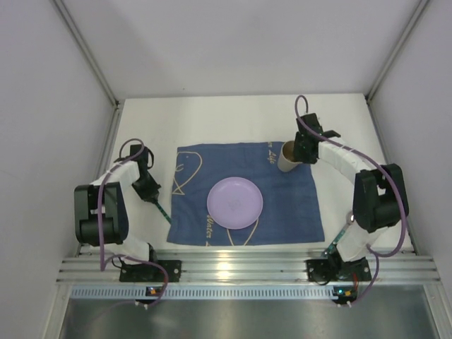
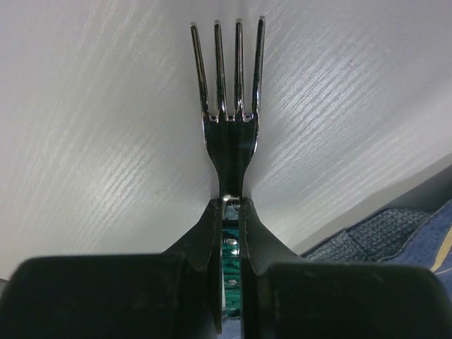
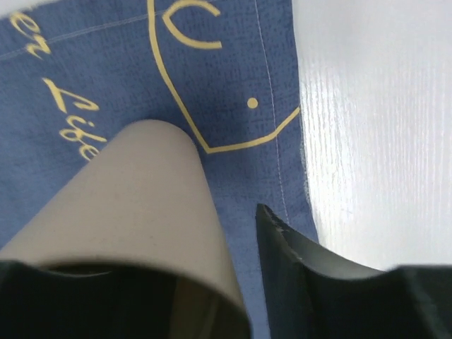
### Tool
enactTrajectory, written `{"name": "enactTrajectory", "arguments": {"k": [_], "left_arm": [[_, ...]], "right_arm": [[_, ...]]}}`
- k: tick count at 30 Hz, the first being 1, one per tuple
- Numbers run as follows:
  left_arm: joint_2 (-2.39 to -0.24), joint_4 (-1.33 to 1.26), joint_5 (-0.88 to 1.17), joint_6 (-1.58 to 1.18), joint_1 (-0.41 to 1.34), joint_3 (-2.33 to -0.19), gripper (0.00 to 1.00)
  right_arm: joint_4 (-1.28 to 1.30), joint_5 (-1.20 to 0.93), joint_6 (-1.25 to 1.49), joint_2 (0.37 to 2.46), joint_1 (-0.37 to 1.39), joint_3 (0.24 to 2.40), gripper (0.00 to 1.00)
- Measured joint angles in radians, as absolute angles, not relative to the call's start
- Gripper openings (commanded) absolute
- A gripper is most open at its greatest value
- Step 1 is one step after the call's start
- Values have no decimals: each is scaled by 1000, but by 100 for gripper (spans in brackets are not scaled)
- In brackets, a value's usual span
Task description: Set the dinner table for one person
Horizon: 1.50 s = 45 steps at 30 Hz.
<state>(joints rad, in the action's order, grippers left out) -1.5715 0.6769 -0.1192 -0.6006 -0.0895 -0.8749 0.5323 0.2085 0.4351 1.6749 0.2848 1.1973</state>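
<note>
Clamps fork (image 2: pixel 227 106) in left gripper (image 2: pixel 229 205), left of centre, tines over bare white table (image 1: pixel 212 116) spanning mid-frame, just beside mat's (image 1: pixel 296 212) left edge. Has right gripper (image 1: pixel 305 150) at cup (image 1: pixel 287 157) on upper right corner of mat, jaws apart, visible finger (image 3: pixel 296 261) clear of cup wall. Shows plate (image 1: pixel 234 203) centred on mat.

White-and-black arms (image 1: pixel 95 212), looping purple cables (image 1: pixel 102 226) (fingers (image 3: pixel 304 261) matte black).

The left jaws grip the neck of the fork (image 2: pixel 229 134).
</note>
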Motion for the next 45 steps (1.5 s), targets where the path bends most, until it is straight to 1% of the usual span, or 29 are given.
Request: {"name": "enactTrajectory", "arguments": {"k": [1,2,4,5,10,13,15,19,22,24,27,30,32,34,39,45], "left_arm": [[-1577,686,-121,-591,-89,-884,0],[-1584,692,-123,-578,-89,-893,0],[-1604,712,-135,-545,-89,-919,0],[-1615,719,-151,-525,-88,-934,0],[-1652,730,-278,-409,-93,-1031,0],[-1651,735,-336,-354,-93,-1094,0],[-1637,735,-340,-334,-93,-1120,0],[-1555,735,-273,-309,-90,-1135,0],[-1488,741,-206,-303,-69,-1163,0],[-1464,739,-162,-298,-37,-1191,0],[-1441,722,-92,-283,61,-1201,0],[-1444,708,-38,-268,189,-1200,0],[-1460,695,-12,-269,276,-1198,0],[-1477,662,6,-279,324,-1174,0],[-1512,615,-10,-324,341,-1042,0],[-1571,535,-15,-373,339,-912,0]], "right_arm": [[535,204,437,1691,288,1194,66],[540,199,442,1695,292,1192,81],[539,197,439,1691,296,1193,97],[543,196,439,1690,299,1195,100],[617,194,437,1671,305,1267,100],[656,196,437,1616,305,1336,100],[672,200,436,1564,305,1386,100],[715,224,432,1464,305,1465,100],[751,245,428,1401,305,1485,100],[780,260,427,1370,305,1487,100],[818,274,427,1349,297,1486,100],[838,280,430,1318,282,1443,100],[859,279,438,1285,263,1384,100],[876,269,448,1246,236,1309,100],[939,222,476,1156,138,1137,100],[993,229,519,1076,60,1095,100]]}}
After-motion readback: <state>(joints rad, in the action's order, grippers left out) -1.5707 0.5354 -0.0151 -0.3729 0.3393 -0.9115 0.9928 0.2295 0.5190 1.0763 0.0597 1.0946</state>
